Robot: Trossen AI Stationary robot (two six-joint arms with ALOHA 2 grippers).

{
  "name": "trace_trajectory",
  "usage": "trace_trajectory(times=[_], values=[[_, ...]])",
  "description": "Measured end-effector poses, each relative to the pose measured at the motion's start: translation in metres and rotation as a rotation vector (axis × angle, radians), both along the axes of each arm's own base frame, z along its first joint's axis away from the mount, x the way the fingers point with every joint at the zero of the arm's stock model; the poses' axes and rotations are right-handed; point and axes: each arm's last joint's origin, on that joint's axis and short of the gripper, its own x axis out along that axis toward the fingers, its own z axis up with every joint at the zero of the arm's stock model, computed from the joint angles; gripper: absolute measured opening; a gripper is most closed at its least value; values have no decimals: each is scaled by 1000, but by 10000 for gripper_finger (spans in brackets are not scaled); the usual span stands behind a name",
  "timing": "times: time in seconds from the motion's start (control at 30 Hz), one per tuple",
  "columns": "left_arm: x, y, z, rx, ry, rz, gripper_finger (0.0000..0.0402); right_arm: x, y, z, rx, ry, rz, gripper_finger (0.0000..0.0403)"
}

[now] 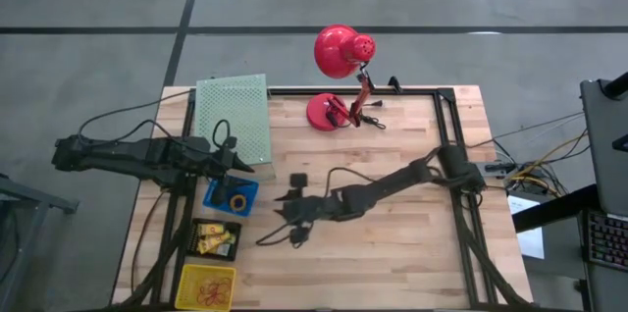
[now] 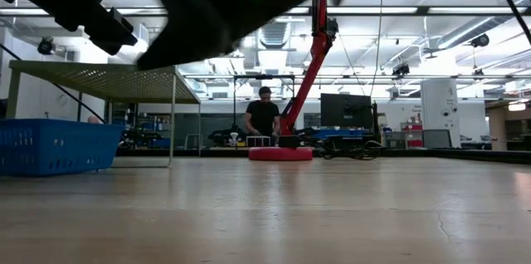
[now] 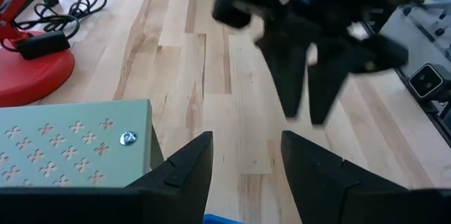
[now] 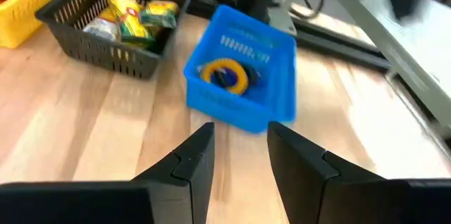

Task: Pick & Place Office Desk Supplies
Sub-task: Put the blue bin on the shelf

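From where I sat driving this, the supplies were all binned along the left edge of the bench. The blue basket held a yellow tape ring lying flat with a darker ring tucked against it, so no real long axis there. The black basket had yellow packets stacked loosely; I couldn't tell exactly how each one pointed. The yellow basket nearest the front edge had a tangle of red rubber bands, no clear direction.

The right end effector hung above bare wood just short of the blue basket, fingers parted to a narrow gap with nothing between them. The tape ring sat ahead of those fingers, inside the basket, not touching them. The left end effector hovered by the corner of the pale green perforated shelf, fingers moderately apart and empty, looking across at the right arm.

Bench was light butcher-block planks. The red desk lamp stood at the back with its cord coiled by the base. Behind it was an open workshop with ceiling lights and a person standing at a far desk.
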Motion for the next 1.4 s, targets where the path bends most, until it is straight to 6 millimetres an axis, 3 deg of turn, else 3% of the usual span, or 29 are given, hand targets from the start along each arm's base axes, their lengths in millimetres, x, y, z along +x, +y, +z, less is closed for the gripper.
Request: trace_trajectory(times=[0.23, 0.77, 1.1, 1.4], values=[[0, 0, -1, 0, 7, 0, 173, -47, -21, -7, 34, -36, -102, 131], [2, 0, -3, 2, 33, 0, 173, -175, -57, 14, 35, -312, -91, 128], [2, 0, -4, 2, 37, 0, 173, -236, -73, 30, 75, -424, -137, 128], [2, 0, -4, 2, 37, 0, 173, -282, -84, 28, 108, -511, -158, 128]])
